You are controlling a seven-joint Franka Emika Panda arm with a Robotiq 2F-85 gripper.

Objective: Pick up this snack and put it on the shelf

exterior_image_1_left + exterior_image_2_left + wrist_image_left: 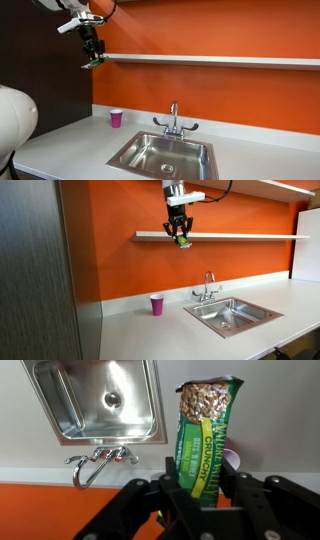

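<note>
Your gripper is closed tight on the snack, and the green packet sticks out past its fingertips. Just beside it, at about the same height, runs the shelf. Well below sit the sink, showing its basin and drain, and the pink cup, whose contents you cannot see.

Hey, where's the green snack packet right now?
In both exterior views the snack is clamped in the pincer, held in the air level with the white shelf, roughly above the pink cup.
</note>
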